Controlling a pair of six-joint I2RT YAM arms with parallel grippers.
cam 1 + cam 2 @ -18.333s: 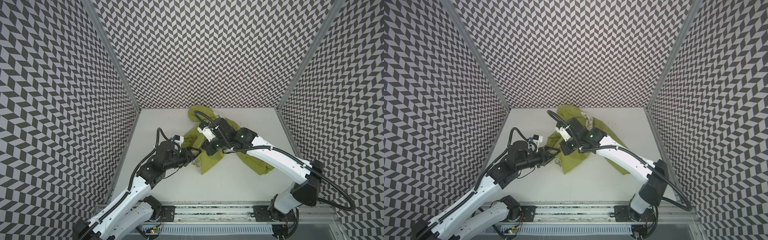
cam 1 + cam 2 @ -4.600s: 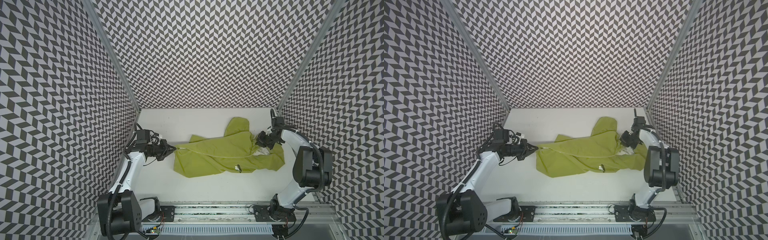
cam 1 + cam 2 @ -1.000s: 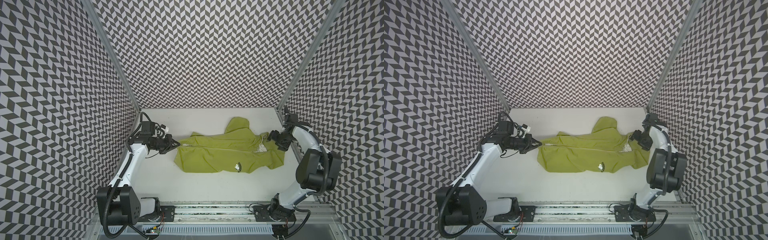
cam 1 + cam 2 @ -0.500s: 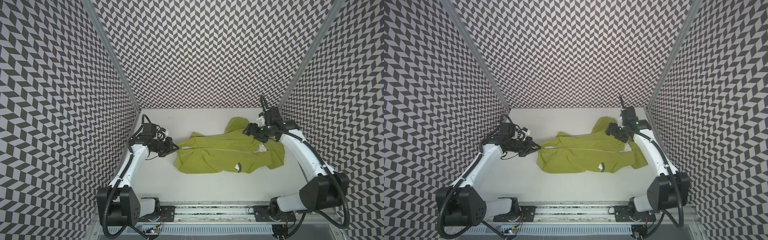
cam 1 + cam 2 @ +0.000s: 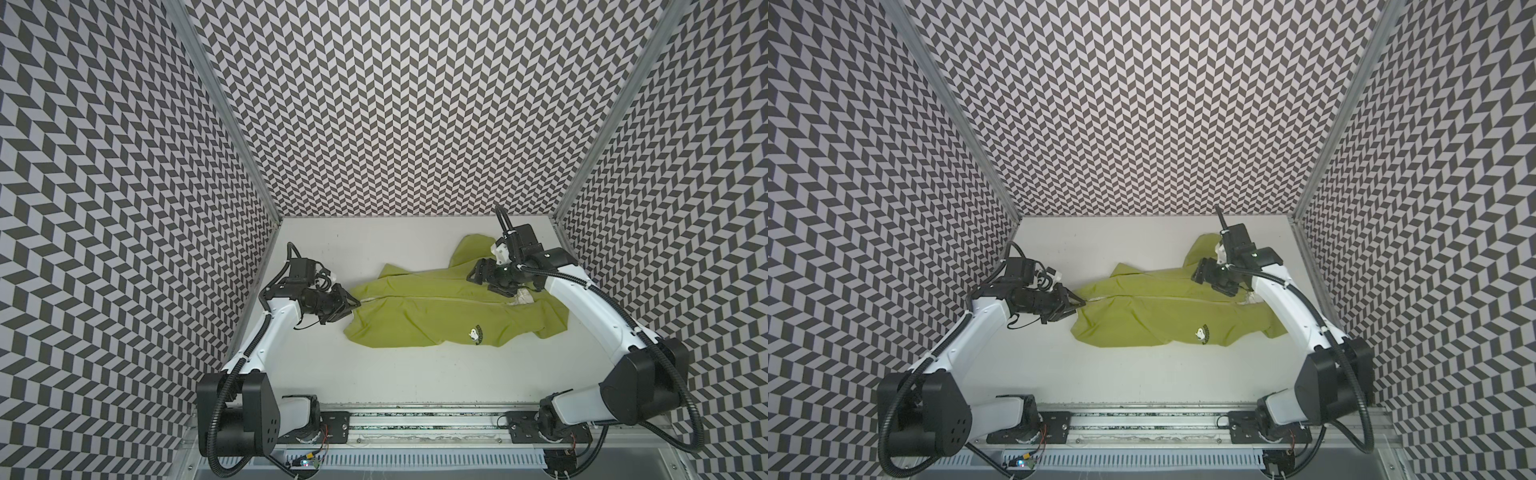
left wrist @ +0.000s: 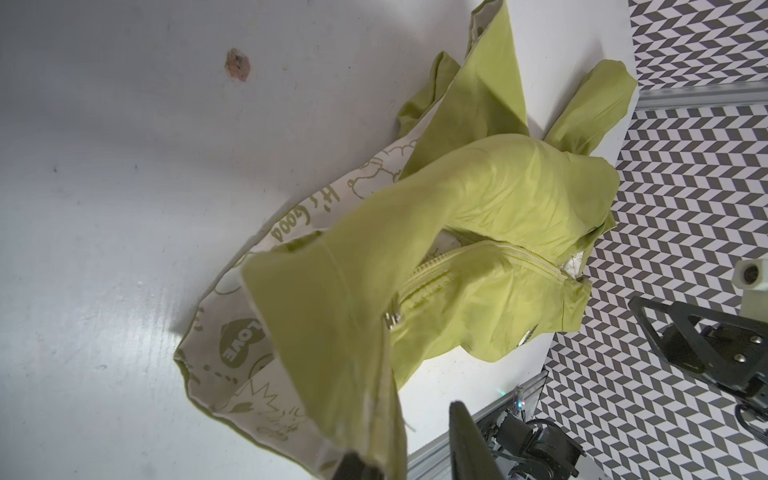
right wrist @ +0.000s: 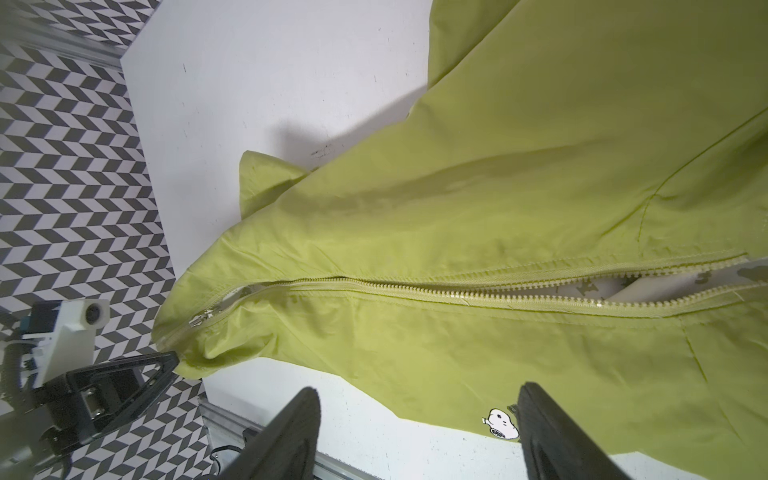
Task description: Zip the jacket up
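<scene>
The lime-green jacket (image 5: 436, 318) (image 5: 1163, 318) lies flat across the white table, hem to the left and collar to the right. Its cartoon emblem (image 5: 475, 333) (image 7: 503, 422) faces up. The pale zipper (image 7: 457, 291) runs along the middle. Its slider (image 7: 199, 320) (image 6: 392, 322) sits near the hem, and the rows of teeth part toward the collar, where white lining shows. My left gripper (image 5: 353, 304) (image 5: 1079, 302) (image 6: 415, 457) is at the hem, open, with the fabric resting against one finger. My right gripper (image 5: 484, 280) (image 5: 1208, 278) (image 7: 419, 436) hovers open above the collar end, holding nothing.
Chevron-patterned walls (image 5: 395, 124) close in the table (image 5: 374, 374) on the left, back and right. A metal rail (image 5: 415, 428) with both arm bases runs along the front edge. In the left wrist view a small brown spot (image 6: 237, 70) marks the tabletop.
My right arm has swung in from the right wall to over the jacket's collar end. My left gripper's jaws have come apart at the hem.
</scene>
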